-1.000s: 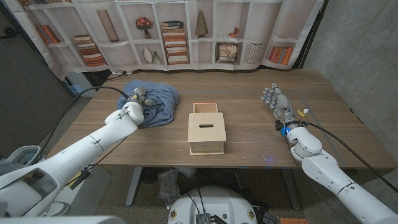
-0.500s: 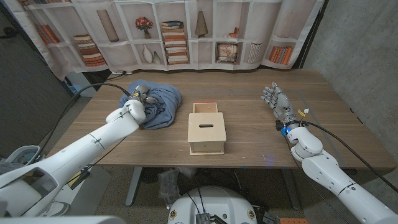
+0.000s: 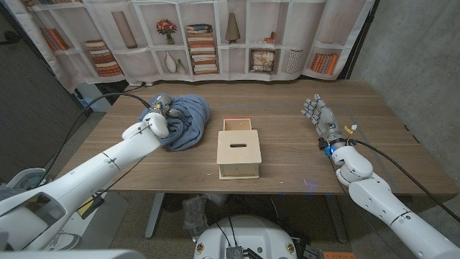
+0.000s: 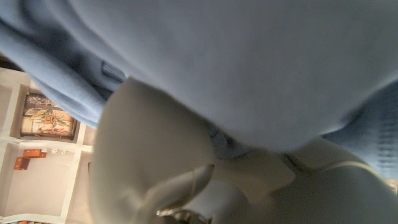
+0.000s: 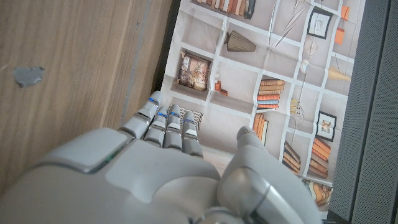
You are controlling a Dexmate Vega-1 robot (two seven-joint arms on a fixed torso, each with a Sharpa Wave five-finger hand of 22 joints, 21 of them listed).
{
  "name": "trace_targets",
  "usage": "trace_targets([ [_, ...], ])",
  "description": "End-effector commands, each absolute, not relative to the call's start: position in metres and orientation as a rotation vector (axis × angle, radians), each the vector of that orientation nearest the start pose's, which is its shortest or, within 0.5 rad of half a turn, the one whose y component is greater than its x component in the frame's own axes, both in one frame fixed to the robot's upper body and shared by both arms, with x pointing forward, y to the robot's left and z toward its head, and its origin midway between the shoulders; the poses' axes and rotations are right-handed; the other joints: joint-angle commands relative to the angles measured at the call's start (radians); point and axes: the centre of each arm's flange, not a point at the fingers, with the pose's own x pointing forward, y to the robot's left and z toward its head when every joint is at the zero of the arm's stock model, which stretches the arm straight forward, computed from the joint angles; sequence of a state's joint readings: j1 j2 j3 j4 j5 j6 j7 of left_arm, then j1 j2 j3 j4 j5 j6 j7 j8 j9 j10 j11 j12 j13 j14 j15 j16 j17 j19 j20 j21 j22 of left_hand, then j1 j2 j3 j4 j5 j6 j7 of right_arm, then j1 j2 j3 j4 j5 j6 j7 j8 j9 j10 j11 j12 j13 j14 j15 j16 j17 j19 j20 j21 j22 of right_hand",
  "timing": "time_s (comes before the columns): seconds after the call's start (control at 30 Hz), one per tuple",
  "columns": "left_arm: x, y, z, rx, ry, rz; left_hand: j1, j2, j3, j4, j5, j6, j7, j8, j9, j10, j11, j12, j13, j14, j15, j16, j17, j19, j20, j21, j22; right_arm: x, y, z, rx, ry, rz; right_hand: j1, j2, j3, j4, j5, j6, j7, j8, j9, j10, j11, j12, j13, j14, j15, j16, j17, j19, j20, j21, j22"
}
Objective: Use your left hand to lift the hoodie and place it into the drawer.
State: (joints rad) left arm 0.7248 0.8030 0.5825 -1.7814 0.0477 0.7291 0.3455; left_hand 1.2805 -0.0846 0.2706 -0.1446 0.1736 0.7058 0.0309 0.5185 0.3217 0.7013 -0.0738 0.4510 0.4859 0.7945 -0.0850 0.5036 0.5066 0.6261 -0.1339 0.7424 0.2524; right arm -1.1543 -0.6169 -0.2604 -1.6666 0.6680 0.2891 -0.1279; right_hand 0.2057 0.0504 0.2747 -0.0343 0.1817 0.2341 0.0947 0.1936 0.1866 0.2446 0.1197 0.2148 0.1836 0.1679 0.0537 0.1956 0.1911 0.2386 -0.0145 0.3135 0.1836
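Head view: the hoodie (image 3: pixel 181 121), a crumpled blue bundle, lies on the table (image 3: pixel 287 155) at the robot's left, just beside the drawer (image 3: pixel 238 152), a small wooden box whose open compartment faces up at its far end. The left hand (image 3: pixel 159 115) is at the far-left side of the bundle, with cloth bunched under and beside it; it appears clamped on a fold, though the fingertips themselves are hidden. Left wrist view: blue fabric (image 4: pixel 249 68) lies against the hand's palm side, consistent with a grasp on the heap. The right hand (image 3: pixel 320 119) stands apart to the right of the drawer, fingers spread and straight, holding nothing; in the right wrist view the same hand (image 5: pixel 168 155) shows extended fingers over bare wood.

Handling, as judged: the garment is soft, light and limp, so it will sag and trail from any single hold rather than lift as a unit. It is not fragile and unlikely to slip from a firm fistful. The best hold is a thick gathered mass near the bundle's middle, so that few loose ends hang down. The drawer opening looks small against the bundle, so hanging sleeves may catch on the rim or spill outside
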Motion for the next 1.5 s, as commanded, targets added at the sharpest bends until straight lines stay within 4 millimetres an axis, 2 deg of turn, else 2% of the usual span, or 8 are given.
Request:
trace_targets([
  [0.03, 0.608, 0.331, 0.030, 0.923, -0.279, 0.451, 0.214, 0.220, 0.010, 0.009, 0.007, 0.008, 0.001, -0.003, 0.002, 0.002, 0.002, -0.003, 0.007, 0.093, -0.088, 0.005, 0.012, 0.135, 0.036, 0.015, 0.002, 0.574, -0.298, -0.061, 0.078, -0.614, 0.155, -0.004, 0.005, -0.001, -0.006, 0.004, 0.004, 0.002, 0.002, 0.002, 0.009, -0.005, -0.001, 0.003, 0.009, 0.000, 0.001, 0.003, 0.007, 0.001, -0.005, 0.004],
  [0.4, 0.599, 0.336, 0.039, 0.900, -0.301, 0.474, 0.211, 0.220, 0.013, 0.010, 0.007, 0.018, 0.005, -0.003, 0.001, 0.013, 0.002, -0.004, 0.016, 0.102, -0.088, 0.002, 0.014, 0.134, 0.035, 0.033, -0.001, 0.573, -0.300, -0.060, 0.081, -0.626, 0.156, -0.005, 0.005, -0.001, -0.006, 0.004, 0.005, 0.002, 0.002, 0.002, 0.010, -0.003, -0.001, 0.003, 0.009, 0.001, 0.000, 0.003, 0.008, 0.000, -0.007, 0.004],
  [1.07, 0.572, 0.322, 0.067, 0.908, -0.373, 0.507, 0.200, 0.221, 0.018, 0.014, 0.006, 0.021, 0.004, -0.006, 0.004, 0.020, 0.005, -0.012, 0.032, 0.111, -0.090, -0.006, 0.017, 0.130, 0.032, 0.061, -0.011, 0.564, -0.306, -0.063, 0.087, -0.646, 0.153, -0.006, 0.006, -0.002, -0.008, 0.004, 0.005, 0.002, 0.002, 0.002, 0.011, -0.001, -0.001, 0.003, 0.010, 0.002, 0.000, 0.003, 0.010, 0.000, -0.012, 0.004],
  [1.5, 0.558, 0.317, 0.073, 0.912, -0.400, 0.519, 0.195, 0.218, 0.023, 0.013, 0.006, 0.025, 0.006, -0.007, 0.006, 0.026, 0.005, -0.019, 0.043, 0.117, -0.091, -0.012, 0.019, 0.127, 0.031, 0.082, -0.019, 0.557, -0.306, -0.065, 0.080, -0.646, 0.158, -0.006, 0.006, -0.002, -0.009, 0.004, 0.005, 0.002, 0.002, 0.002, 0.010, -0.002, -0.001, 0.003, 0.010, 0.002, 0.000, 0.003, 0.011, 0.001, -0.014, 0.004],
])
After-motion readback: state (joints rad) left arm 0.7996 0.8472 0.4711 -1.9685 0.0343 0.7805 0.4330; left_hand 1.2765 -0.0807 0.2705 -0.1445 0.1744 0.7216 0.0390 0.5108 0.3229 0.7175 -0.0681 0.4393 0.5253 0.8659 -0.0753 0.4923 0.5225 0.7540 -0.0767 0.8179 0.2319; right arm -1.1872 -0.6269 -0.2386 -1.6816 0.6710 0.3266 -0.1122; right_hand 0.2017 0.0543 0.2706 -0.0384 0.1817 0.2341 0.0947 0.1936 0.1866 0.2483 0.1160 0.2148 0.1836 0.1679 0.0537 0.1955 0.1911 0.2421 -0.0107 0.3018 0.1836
